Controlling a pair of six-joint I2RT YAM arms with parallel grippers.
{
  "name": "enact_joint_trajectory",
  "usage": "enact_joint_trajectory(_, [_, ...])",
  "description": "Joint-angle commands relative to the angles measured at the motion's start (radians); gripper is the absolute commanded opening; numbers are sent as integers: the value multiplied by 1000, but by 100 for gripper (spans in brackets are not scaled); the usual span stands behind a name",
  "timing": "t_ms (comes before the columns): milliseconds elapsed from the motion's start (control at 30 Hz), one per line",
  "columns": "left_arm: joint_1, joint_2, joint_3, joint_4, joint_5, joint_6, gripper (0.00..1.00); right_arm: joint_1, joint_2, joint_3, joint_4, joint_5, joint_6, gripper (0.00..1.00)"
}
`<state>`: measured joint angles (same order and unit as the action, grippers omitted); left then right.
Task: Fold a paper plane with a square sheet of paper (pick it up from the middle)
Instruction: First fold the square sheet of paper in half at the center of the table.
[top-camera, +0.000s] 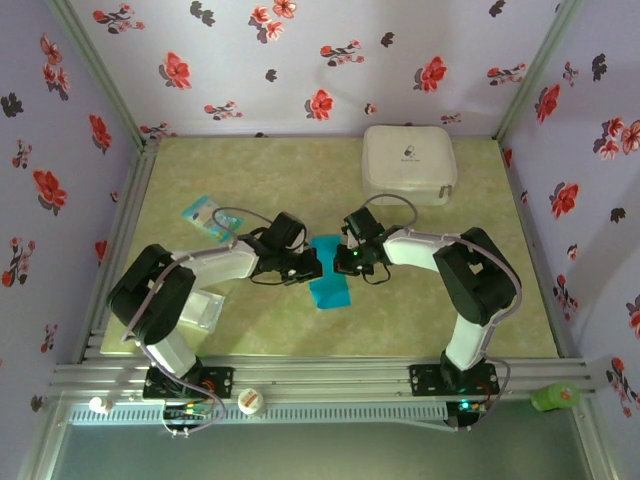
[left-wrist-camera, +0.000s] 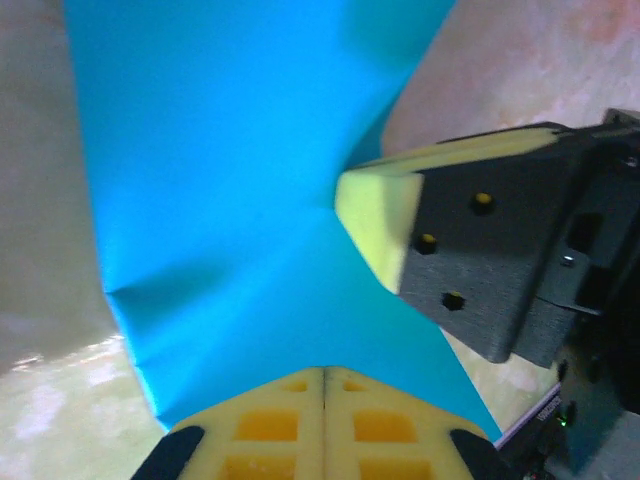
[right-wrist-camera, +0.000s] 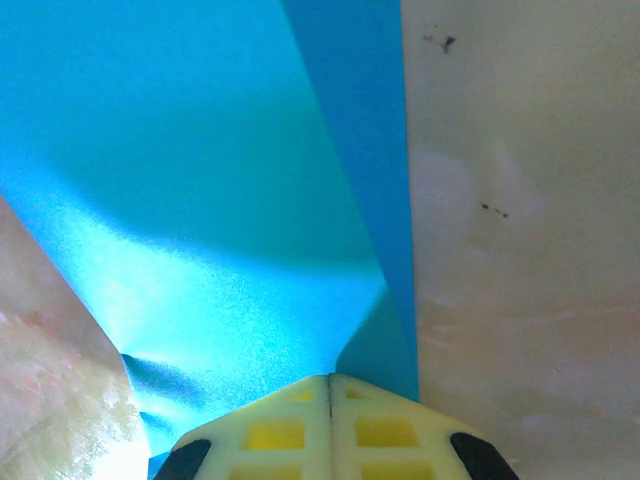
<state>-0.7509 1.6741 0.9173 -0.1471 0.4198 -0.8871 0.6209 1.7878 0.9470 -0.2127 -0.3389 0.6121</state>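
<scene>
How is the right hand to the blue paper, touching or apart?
Touching. The left wrist view shows the right hand pressed tip-first into the paper, creasing it.

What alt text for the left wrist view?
A creased teal-blue sheet of paper spreads across the middle. The left end effector, shut, meets its near edge; the right end effector touches it from the right.

The left arm (top-camera: 195, 268) rises from its base at the near edge of the table, bends at the elbow and reaches toward the middle. The right arm (top-camera: 455, 262) mirrors it from the other side. Both wrists point inward, low over the table, nearly tip to tip. The left gripper (left-wrist-camera: 325, 372) has its jaws pressed flat together, pinching the square sheet of paper (left-wrist-camera: 230, 200). The right gripper (right-wrist-camera: 330, 377) is closed on it likewise.
</scene>
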Motion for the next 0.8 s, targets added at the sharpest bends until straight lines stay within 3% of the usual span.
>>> enact_joint_trajectory(0, [-13,19,0,-23,1,-28,0,-1,52,-56,-152,132,2,0])
enact_joint_trajectory(500, [-24,51,-162,29,-79,-55,0,-1,48,-53,-186,158,-6,0])
enact_joint_trajectory(767, [-47,-35,-72,-31,-73,-3,0,-1,30,-68,-158,143,7,0])
